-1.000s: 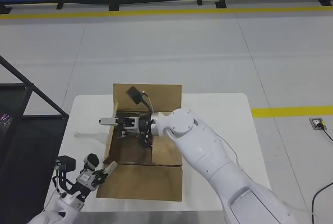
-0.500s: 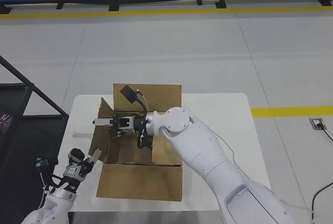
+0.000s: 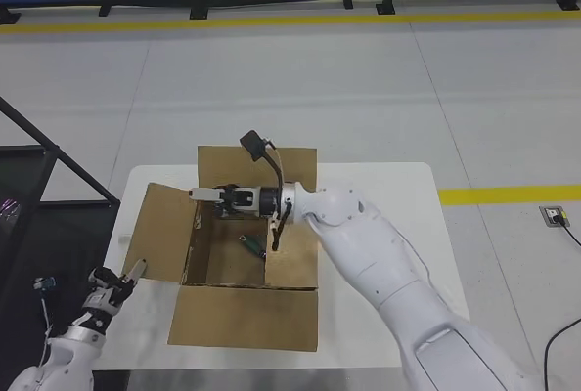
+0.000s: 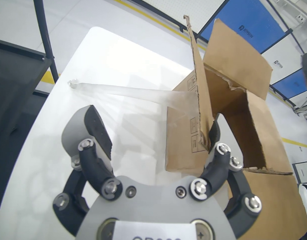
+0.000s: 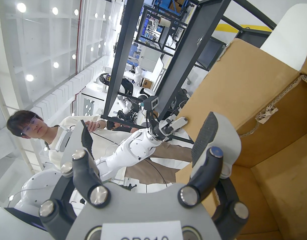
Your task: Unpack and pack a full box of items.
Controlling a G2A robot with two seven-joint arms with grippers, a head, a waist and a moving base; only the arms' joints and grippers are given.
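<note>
Swung outward now, the flap (image 3: 158, 233) — left claw (image 4: 153, 116) open at its edge, right claw (image 5: 147, 121) open above the box (image 3: 290, 264).

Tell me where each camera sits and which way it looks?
Top view: above the arms, looking down at the table and open box; both arms show.
Left wrist view: on the left wrist, looking past the open left gripper at the box's side flap.
Right wrist view: on the right wrist, looking past the open right gripper over the box, towards the left gripper.
Shared: the box.
</note>
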